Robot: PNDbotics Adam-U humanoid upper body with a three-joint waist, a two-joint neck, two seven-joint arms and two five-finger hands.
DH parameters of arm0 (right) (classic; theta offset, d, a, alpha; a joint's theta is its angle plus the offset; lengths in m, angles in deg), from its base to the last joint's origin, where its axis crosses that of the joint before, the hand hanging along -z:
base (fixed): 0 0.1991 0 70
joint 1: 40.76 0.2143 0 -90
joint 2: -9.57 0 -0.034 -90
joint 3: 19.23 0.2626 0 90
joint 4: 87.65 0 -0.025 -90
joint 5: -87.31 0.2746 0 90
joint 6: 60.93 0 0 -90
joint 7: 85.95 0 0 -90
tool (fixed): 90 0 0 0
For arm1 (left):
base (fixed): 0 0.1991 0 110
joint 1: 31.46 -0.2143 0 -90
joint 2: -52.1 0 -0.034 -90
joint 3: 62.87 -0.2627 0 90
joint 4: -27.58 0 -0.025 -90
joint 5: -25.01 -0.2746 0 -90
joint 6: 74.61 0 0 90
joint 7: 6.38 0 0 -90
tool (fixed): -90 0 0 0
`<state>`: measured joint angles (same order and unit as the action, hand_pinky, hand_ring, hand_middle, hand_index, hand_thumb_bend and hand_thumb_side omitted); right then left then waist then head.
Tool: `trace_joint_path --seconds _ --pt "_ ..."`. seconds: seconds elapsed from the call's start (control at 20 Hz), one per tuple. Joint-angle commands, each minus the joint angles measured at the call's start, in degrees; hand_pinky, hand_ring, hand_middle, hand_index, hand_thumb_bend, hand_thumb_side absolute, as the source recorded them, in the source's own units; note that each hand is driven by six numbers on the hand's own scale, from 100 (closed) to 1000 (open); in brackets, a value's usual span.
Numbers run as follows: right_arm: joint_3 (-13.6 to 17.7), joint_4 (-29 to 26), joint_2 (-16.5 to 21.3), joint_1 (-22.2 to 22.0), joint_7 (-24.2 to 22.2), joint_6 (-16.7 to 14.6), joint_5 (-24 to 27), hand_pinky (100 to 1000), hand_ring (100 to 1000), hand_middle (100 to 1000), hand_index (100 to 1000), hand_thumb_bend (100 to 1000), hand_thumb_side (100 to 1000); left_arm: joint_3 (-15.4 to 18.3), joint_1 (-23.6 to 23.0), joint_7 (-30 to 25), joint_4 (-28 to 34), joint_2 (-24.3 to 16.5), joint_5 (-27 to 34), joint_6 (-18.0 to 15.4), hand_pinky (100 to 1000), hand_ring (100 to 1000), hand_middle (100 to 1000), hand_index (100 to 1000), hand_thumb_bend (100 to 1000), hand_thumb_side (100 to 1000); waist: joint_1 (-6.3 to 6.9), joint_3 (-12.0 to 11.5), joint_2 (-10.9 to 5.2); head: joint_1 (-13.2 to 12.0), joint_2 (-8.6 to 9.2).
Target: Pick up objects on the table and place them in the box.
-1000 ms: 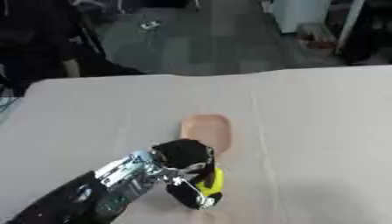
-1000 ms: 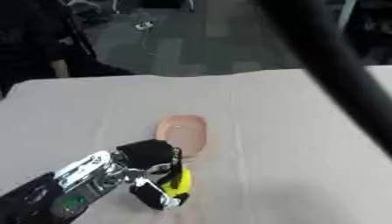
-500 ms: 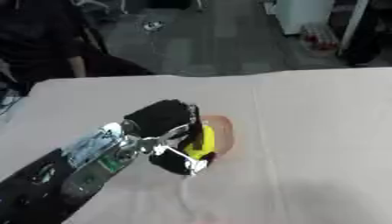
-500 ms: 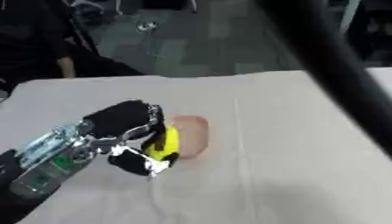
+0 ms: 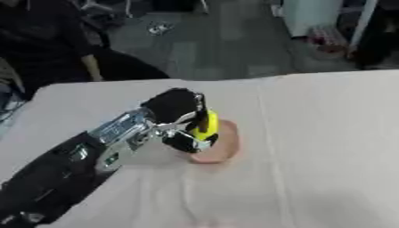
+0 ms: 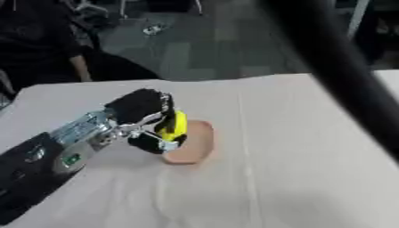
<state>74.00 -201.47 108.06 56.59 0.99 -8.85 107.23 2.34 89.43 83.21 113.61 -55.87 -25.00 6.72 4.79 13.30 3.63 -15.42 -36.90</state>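
My left hand [image 5: 178, 116] comes in from the lower left, fingers curled round a yellow object [image 5: 206, 124]. It hangs just over a flat pink oval object [image 5: 221, 147] lying on the pale table [image 5: 311, 133]. The yellow object is partly hidden by the black fingers. In the right eye view the same hand [image 6: 143, 115] holds the yellow object [image 6: 174, 127] above the pink object [image 6: 193, 145]. A thick black bar [image 6: 343, 75], likely a cable or part close to the camera, crosses the right eye view; my right hand is out of view. No box shows.
A person in dark clothes [image 5: 54, 49] sits beyond the table's far left edge. Grey floor lies past the far edge, with a white cabinet [image 5: 311, 18] at the upper right. The table's right half lies bare.
My left hand has kept its hold on the yellow object and risen toward the far side of the table. The whole picture has shifted too, so the head has moved.
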Motion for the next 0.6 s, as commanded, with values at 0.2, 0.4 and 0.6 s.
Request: trace_joint_path --seconds 0.2,0.4,0.6 --pt "1.23 -0.77 1.92 2.0 -1.85 1.0 3.22 214 380 432 505 100 1000 1.19 4.31 5.99 -11.59 3.06 -5.59 -6.23 100 100 100 226 100 597 -0.08 1.19 -0.34 -2.22 1.49" --pt "1.6 -0.77 2.07 2.23 -2.73 1.28 4.39 214 380 433 505 100 1000 1.06 5.18 -0.76 -18.69 4.58 -11.05 -5.84 583 643 699 667 100 972 0.01 1.39 -0.34 -2.87 1.38" --pt "2.11 -0.77 2.07 1.87 -1.63 0.85 5.99 218 379 434 507 100 1000 0.47 4.91 -14.85 -18.28 4.85 -13.53 -4.14 1000 973 932 870 534 1000 -0.04 1.04 -0.42 -3.1 0.68"
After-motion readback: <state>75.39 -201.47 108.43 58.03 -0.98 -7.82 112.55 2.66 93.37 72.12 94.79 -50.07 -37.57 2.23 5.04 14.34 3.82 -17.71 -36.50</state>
